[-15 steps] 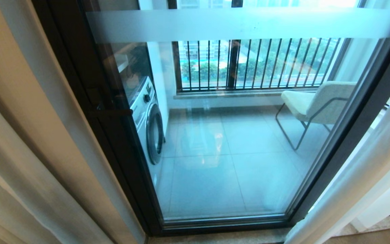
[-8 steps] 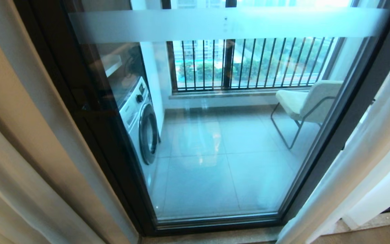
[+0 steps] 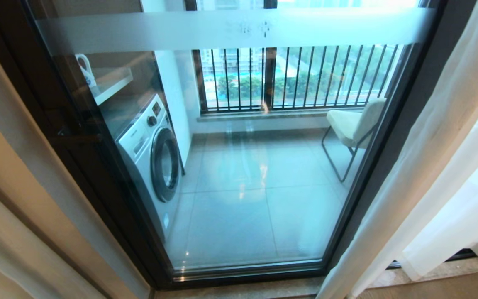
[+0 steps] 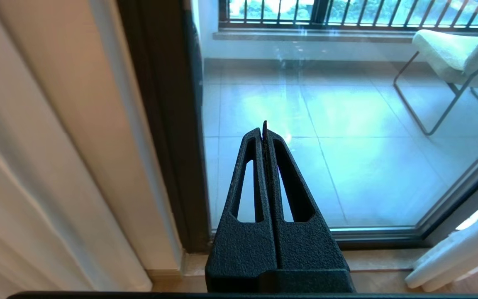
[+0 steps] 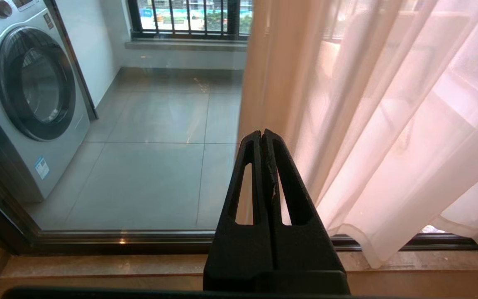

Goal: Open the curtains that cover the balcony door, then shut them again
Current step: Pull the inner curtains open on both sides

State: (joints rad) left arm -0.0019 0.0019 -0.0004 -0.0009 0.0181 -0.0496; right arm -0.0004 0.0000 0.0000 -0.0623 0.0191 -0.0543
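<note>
Closest in, neither arm shows up in the head view at all, so only the wrist cams tell you anything about them. The left gripper (image 4: 265, 128) has its jaws clenched flat together with nothing between them, hanging in front of the glass and touching nothing. Same deal for the right gripper (image 5: 262, 135): jaws pressed tight, empty, sitting just beside the sheer fabric, though I honestly can't say if it brushes it or not.

The curtains (image 3: 421, 174) are bunched off to the right side of the opening, white and see-through in soft vertical folds, hemmed bottom edge hanging at the stone sill (image 5: 98, 265); their top is cut off by the frame. On the left there's a thicker tan drape (image 3: 10, 182), also cropped.

Between them the balcony door (image 3: 110, 195) stands uncovered: dark frame, big glass pane, frosted band (image 3: 230, 29) across the top, dark handle on the left.

Through the glass: a washing machine (image 3: 152, 145) on the left, grey floor tiles, a pale chair (image 3: 353, 122) half hidden behind the door frame, and the black railing (image 3: 297, 79) furthest back.
</note>
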